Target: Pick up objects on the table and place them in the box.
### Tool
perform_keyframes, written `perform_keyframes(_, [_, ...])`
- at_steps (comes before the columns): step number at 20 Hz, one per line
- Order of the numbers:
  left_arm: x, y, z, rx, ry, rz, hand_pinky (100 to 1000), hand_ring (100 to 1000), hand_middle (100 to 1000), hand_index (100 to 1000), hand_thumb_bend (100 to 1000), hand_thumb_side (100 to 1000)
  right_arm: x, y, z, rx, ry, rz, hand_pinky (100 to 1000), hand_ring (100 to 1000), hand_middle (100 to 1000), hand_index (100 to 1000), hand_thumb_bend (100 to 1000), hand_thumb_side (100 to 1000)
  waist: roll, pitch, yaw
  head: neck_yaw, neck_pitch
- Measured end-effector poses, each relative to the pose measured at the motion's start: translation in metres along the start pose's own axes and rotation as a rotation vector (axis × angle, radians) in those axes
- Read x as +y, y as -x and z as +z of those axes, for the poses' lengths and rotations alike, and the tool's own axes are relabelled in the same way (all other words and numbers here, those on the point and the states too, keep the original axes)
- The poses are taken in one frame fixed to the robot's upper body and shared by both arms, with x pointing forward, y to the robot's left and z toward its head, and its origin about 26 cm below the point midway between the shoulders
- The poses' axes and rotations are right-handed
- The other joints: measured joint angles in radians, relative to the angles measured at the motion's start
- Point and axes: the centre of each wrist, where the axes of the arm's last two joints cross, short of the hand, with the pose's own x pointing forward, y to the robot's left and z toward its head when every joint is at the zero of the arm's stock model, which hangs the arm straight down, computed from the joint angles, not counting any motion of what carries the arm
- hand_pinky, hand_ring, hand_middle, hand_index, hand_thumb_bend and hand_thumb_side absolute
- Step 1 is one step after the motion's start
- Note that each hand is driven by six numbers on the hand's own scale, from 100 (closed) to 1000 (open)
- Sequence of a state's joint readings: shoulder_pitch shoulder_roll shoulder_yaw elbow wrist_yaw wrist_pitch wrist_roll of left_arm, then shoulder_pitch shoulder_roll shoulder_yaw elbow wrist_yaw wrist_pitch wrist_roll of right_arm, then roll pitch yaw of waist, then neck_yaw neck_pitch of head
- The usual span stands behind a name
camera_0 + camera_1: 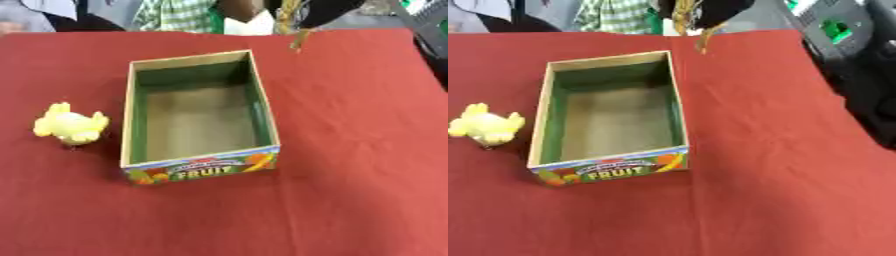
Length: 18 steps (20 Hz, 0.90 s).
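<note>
Though near box [199, 114], toy [72, 125] unheld.

box [199, 112] mid-table | toy [71, 125] just left of box | hand [315, 12] behind box, far edge

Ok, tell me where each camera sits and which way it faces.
Left eye view: in the head, looking down at the box on the red table; no hand clearly shows.
Right eye view: same head, slightly rightward, looking down likewise; a dark shape at the far edge may be a hand.
Shared: the box, the yellow toy left of it, the table.
</note>
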<state>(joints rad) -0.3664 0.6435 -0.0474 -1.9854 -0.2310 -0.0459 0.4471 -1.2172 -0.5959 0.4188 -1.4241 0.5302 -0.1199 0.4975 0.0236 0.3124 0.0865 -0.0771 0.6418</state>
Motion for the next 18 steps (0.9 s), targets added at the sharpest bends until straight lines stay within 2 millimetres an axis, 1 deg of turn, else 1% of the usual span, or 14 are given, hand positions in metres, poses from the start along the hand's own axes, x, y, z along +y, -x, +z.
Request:
perform_keyframes(6, [-0.001, -0.003, -0.005, -0.02, 0.002, 0.01, 525, 779, 778, 772, 100, 855, 0.016, -0.017, -0.032, -0.061, -0.048, -0.04, 690, 618, 285, 289, 100, 286, 0.015, 0.001, 0.003, 0.004, 0.003])
perform_keyframes(9, [-0.001, -0.004, -0.006, -0.024, 0.002, 0.014, 524, 779, 778, 772, 100, 855, 0.025, -0.023, -0.043, -0.079, -0.078, -0.058, 695, 620, 290, 297, 100, 286, 0.02, 0.008, 0.004, 0.001, 0.005])
perform_keyframes(13, [-0.001, -0.005, -0.009, -0.03, -0.001, 0.018, 524, 779, 778, 771, 100, 856, 0.035, -0.029, -0.052, -0.1, -0.11, -0.075, 697, 622, 299, 309, 100, 286, 0.02, 0.014, 0.002, -0.013, 0.005])
perform_keyframes(15, [-0.002, -0.006, -0.01, -0.035, -0.003, 0.022, 523, 779, 778, 771, 100, 856, 0.039, -0.032, -0.056, -0.108, -0.127, -0.079, 702, 631, 327, 346, 100, 287, 0.02, 0.016, 0.002, -0.019, 0.004])
perform_keyframes(18, [-0.003, -0.008, -0.013, -0.043, -0.003, 0.027, 523, 779, 778, 771, 100, 856, 0.047, -0.033, -0.063, -0.116, -0.172, -0.081, 714, 665, 402, 422, 100, 280, 0.017, 0.021, 0.002, -0.027, 0.003])
